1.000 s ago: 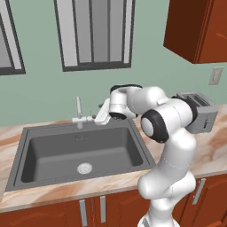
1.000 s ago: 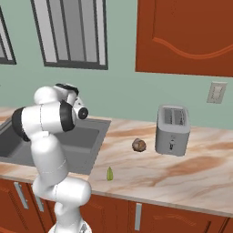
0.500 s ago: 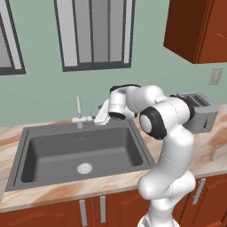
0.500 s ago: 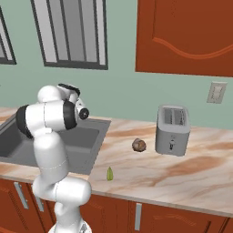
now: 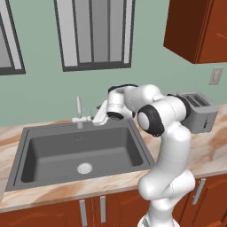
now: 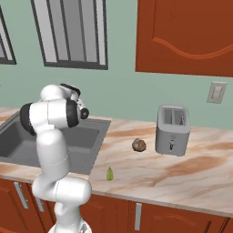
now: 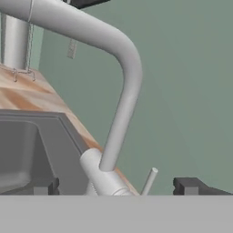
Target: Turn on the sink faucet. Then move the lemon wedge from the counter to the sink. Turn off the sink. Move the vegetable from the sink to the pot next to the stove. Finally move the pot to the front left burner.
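Green wall, barred window and marbled counter frame a dark sink with its silver drain near the basin's centre. At roughly 12 o'clock from that drain, on the back rim, stands the sink faucet; in the hand view its spout arches overhead and a thin side lever pokes up just beside the base.

The gripper sits at about 3 o'clock of the tap — very near it, though contact cannot be confirmed. Its jaws stand fully spread and hold nothing; the two dark fingertips straddle the tap's base in the hand view.

Against the pictures from a second ago, the arm has shifted: its elbow has swung and the hand has crept left towards the tap, while the jaws are as wide as they were. No water is seen running, so the first step — turning the tap on — appears unfinished, and the shift probably means the hand is lining up on the lever.

Well away, in the right base view, the lemon wedge lies near the counter's front edge, at about 7 o'clock from a brown lump which sits at 9 o'clock of the toaster. It waits untouched.
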### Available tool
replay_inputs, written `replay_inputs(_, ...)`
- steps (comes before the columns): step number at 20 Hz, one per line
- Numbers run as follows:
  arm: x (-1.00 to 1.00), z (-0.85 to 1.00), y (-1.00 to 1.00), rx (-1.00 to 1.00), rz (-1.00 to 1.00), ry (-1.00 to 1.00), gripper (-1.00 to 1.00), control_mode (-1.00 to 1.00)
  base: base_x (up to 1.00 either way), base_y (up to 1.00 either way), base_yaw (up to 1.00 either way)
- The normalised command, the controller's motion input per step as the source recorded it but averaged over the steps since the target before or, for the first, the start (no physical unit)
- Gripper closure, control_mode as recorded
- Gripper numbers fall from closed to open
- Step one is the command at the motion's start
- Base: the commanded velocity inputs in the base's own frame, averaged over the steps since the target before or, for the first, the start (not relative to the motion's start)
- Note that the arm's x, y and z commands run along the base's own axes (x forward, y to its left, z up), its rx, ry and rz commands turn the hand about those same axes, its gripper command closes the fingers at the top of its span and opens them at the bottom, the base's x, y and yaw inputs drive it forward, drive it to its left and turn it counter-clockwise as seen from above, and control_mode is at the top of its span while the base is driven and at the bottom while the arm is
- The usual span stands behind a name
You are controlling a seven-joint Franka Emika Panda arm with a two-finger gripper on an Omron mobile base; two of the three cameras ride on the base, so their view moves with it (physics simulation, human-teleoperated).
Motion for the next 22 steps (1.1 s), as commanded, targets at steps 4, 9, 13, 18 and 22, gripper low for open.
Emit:
replay_inputs(4,0.09,-0.09,0.08,0.0,0.0,0.01,-1.0,-1.0,0.0,0.0,0.0)
replay_inputs(9,0.1,-0.1,0.08,0.0,0.0,0.01,-1.0,-1.0,0.0,0.0,0.0)
replay_inputs(13,0.09,-0.1,0.1,0.0,0.0,0.0,-1.0,-1.0,0.0,0.0,0.0)
replay_inputs(18,0.07,-0.09,0.11,0.0,0.0,0.0,-1.0,-1.0,0.0,0.0,0.0)
replay_inputs(22,0.05,-0.07,0.14,0.01,0.0,0.0,-1.0,-1.0,0.0,0.0,0.0)
